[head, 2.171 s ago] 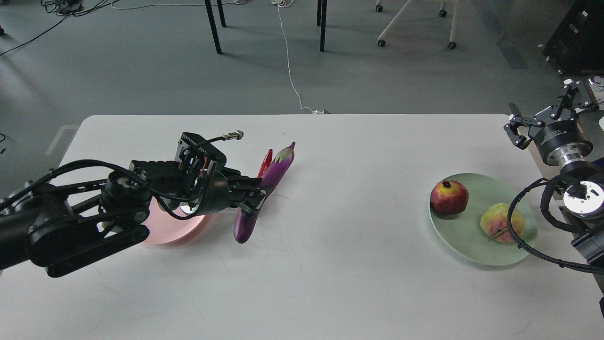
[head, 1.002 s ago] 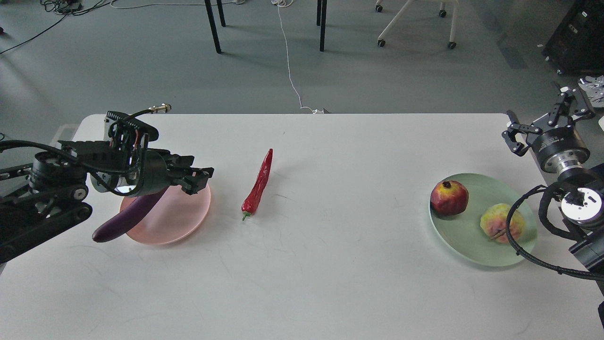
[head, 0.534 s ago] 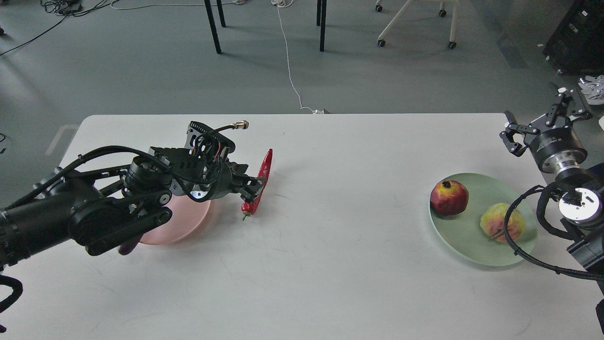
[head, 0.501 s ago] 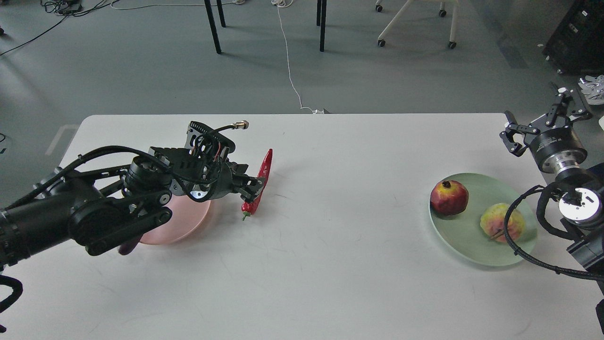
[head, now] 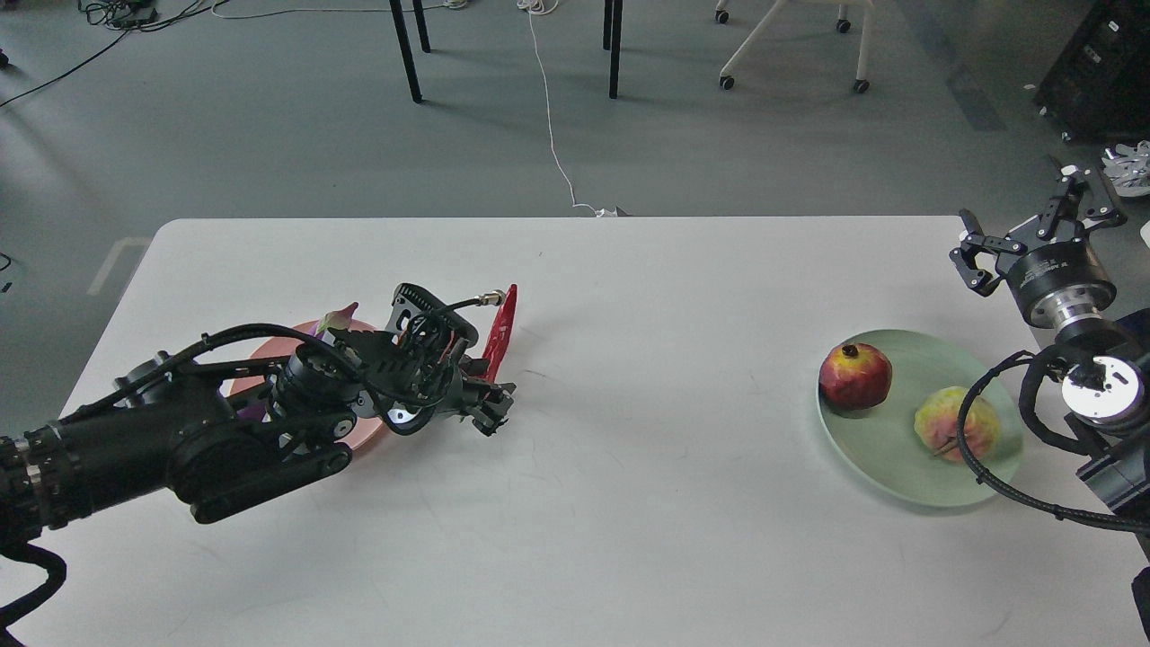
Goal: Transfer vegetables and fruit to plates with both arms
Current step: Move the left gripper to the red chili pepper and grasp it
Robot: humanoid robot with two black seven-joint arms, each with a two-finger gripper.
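Note:
The red chili pepper (head: pixel 499 328) lies on the table right of the pale pink plate (head: pixel 269 347). My left gripper (head: pixel 490 409) is low over the chili's lower end and hides it; its fingers are dark and cannot be told apart. The purple eggplant lies on the pink plate, mostly hidden by my left arm; only its pale cap (head: pixel 339 317) shows. The pomegranate (head: pixel 854 375) and the bumpy yellow-pink fruit (head: pixel 950 422) sit on the mint green plate (head: pixel 885 463). My right gripper (head: pixel 1033 225) is open and empty, raised beyond the table's right edge.
The white table (head: pixel 647 503) has its far edge near the top of the chili and its right edge under my right arm. Beyond it are table legs, a chair base and a white cable (head: pixel 552 135) on the floor.
My left gripper let go of the eggplant on the pink plate, moved right to the chili and has now dropped low over its lower end. The right arm has barely moved.

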